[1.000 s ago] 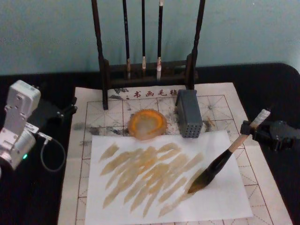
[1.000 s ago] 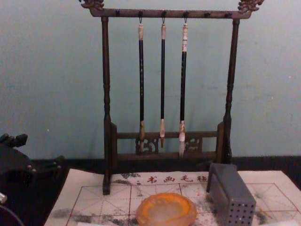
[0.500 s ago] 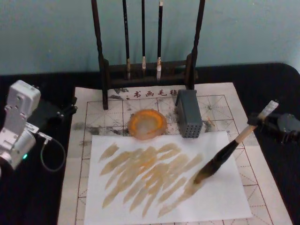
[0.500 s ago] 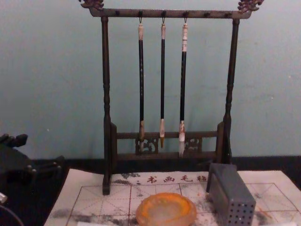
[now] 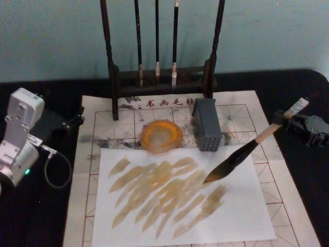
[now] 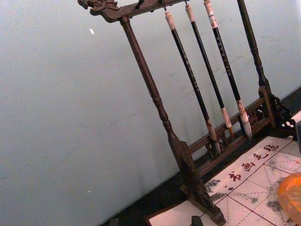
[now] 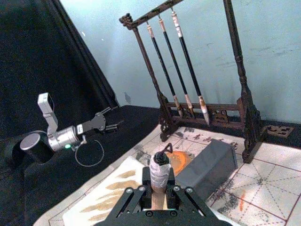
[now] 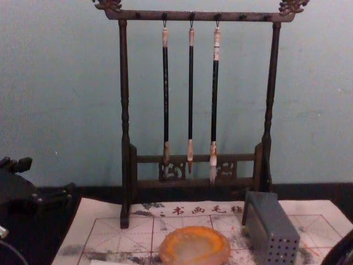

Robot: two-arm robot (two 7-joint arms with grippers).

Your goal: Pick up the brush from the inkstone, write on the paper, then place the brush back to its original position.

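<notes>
The right pincer (image 5: 284,122), at the right of the frame, squeezes the top of the brush (image 5: 247,152) so it cannot slip. The brush leans so its wet tip points at the white sheet (image 5: 236,216) on the paper (image 5: 103,121), lower right of the inkstone (image 5: 161,136). The left pincer (image 5: 76,117) rests at the left, out of the way.

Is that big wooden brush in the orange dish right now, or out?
Out. The right gripper holds the large tan-handled brush, its dark bristles over the white sheet, apart from the round orange dish.
</notes>
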